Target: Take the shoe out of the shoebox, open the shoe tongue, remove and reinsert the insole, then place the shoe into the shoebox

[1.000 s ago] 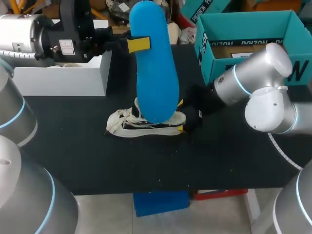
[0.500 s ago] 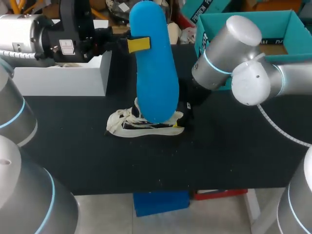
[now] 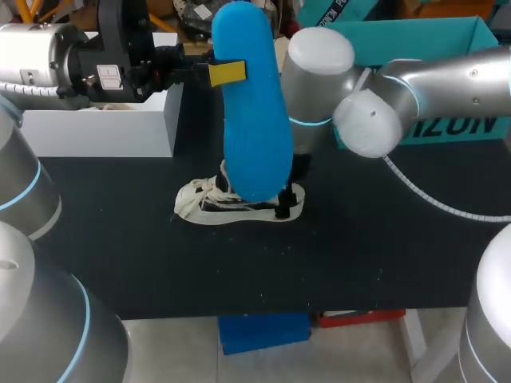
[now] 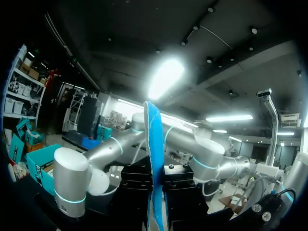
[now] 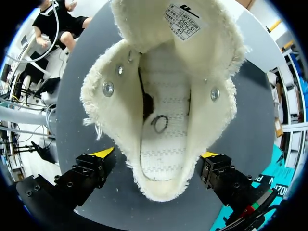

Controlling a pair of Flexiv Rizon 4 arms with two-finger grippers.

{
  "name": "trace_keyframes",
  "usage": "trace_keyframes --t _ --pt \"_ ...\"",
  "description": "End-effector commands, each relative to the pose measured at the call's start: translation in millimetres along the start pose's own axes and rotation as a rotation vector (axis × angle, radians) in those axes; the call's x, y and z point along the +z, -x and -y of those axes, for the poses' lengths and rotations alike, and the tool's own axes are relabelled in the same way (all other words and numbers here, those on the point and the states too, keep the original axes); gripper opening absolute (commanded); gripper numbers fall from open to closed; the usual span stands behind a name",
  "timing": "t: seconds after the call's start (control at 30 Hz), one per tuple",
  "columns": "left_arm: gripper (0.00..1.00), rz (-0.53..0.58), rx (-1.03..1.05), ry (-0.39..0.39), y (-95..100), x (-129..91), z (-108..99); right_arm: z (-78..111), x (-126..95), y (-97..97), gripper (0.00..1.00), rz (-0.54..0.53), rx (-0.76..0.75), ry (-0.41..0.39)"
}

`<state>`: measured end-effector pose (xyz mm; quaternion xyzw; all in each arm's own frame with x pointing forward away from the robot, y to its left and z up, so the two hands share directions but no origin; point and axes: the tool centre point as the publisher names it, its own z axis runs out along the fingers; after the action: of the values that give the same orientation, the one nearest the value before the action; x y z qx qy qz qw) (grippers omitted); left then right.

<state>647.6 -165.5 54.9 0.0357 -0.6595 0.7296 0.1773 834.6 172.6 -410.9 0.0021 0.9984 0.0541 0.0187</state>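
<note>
- Right wrist view looks straight down into the shoe [image 5: 163, 106], which sits on the table [image 5: 77, 96] with its tongue folded forward and its woven inner floor showing.
- Astride the heel, the right gripper [image 5: 156, 155] is spread wide. One yellow-tipped finger [image 5: 102, 154] is clear of the frayed edge and the other is just beside it; it grips nothing.
- From the head view, the cream shoe [image 3: 239, 203] lies mid-table, toe towards the left arm's side, with the right gripper [image 3: 283, 206] over its heel.
- Above the shoe, the left gripper [image 3: 227, 73] is clamped on the upper part of the blue insole [image 3: 251, 120], holding it upright.
- The left wrist view shows the insole [image 4: 154, 159] edge-on between the left gripper's [image 4: 155, 192] black fingers.
- Farther back, a white box [image 3: 104, 128] stands on the left and the teal shoebox [image 3: 455, 128] on the right, partly behind the right arm.
</note>
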Motion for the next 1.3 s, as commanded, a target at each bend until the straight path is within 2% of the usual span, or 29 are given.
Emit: trace_keyframes --t 0.03,0.53,0.67,0.97,1.07,1.2,1.3 --pt "0.00 0.003 0.001 -0.001 -0.4 1 -1 -6.1 5 -0.8 1.00 0.000 0.005 -0.205" --pt "0.00 0.003 0.001 -0.001 -0.4 1 -1 -5.0 6 1.3 1.00 0.009 0.017 -0.163" --pt "0.00 0.003 0.001 -0.001 -0.4 1 -1 -1.8 1 3.3 1.00 0.031 0.028 -0.110" --pt "0.00 0.003 0.001 -0.001 -0.4 1 -1 11.8 -9 8.5 1.00 0.072 0.039 0.101" --pt "0.00 0.003 0.001 -0.001 -0.4 1 -1 17.3 -10 11.3 1.00 0.084 0.042 0.213" --pt "0.00 0.003 0.001 -0.001 -0.4 1 -1 19.8 -12 13.9 1.00 0.088 0.035 0.316" --pt "0.00 0.003 0.001 -0.001 -0.4 1 -1 21.3 -12 16.0 1.00 0.092 0.036 0.438"
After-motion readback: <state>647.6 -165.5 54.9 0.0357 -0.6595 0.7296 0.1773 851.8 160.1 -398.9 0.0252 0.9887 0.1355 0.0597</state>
